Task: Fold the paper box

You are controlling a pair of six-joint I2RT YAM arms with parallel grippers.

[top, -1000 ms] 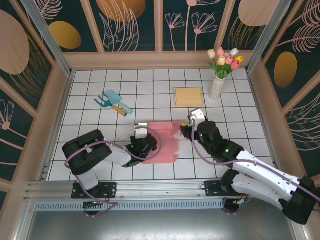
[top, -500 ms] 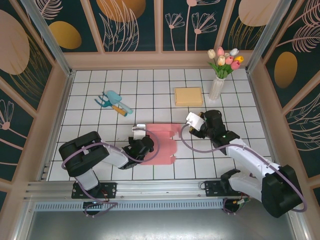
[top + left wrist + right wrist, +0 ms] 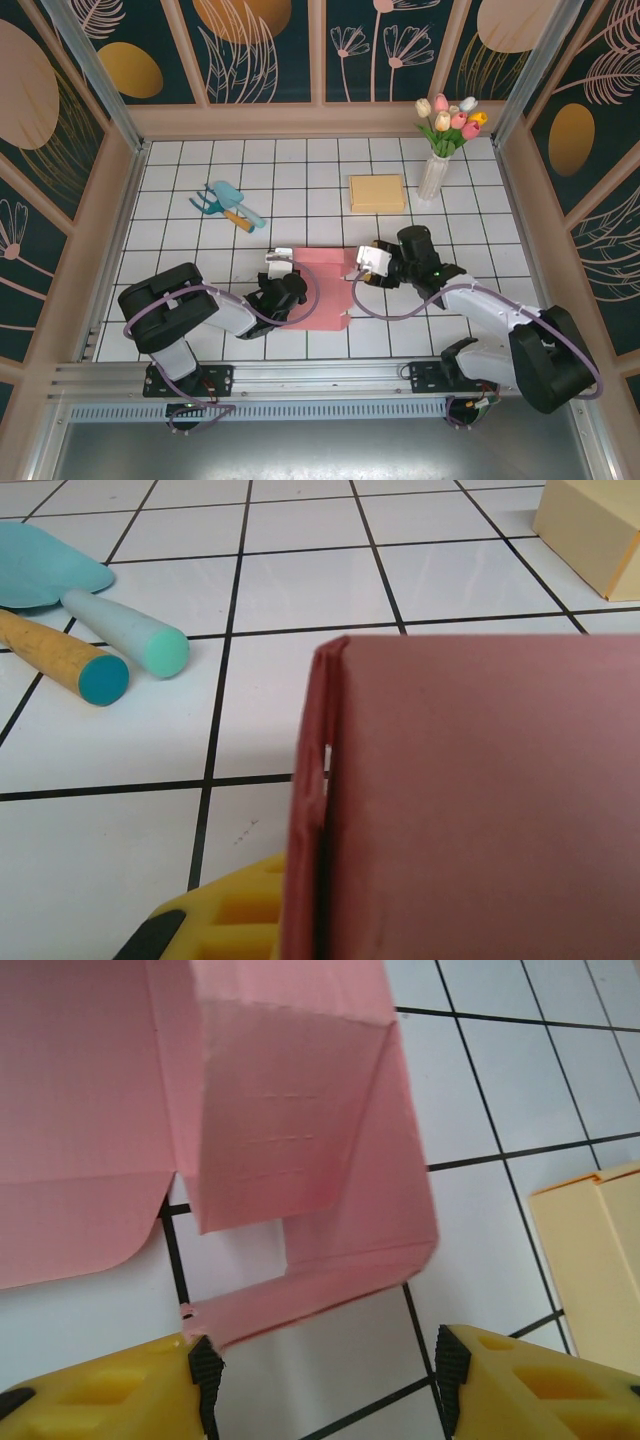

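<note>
White-tiled worktop (image 3: 180,170), black grid lines, walled by dark floral panels.

- Paper box (image 3: 330,290): pink, mostly flat, at the worktop's centre between the two arms.
- Left tool (image 3: 295,288): at the box's 9 o'clock edge, clamped tight on that edge. The left wrist view adds the pink panel (image 3: 480,800) rising edge-on close to the lens, with one yellow finger (image 3: 235,915) beneath it.
- Right tool (image 3: 358,268): at the box's 2 o'clock corner. The right wrist view adds the tool (image 3: 320,1365) standing wide and gripping nothing. A narrow pink strip ends just beside one black pad (image 3: 205,1360), and a creased flap lies beyond.
- Trowel and hand fork (image 3: 230,205): 10 o'clock of the box. Their round handle ends (image 3: 150,645) show in the left wrist view.
- Yellow block (image 3: 377,192): 1 o'clock.
- Vase of tulips (image 3: 440,150): 2 o'clock.
</note>
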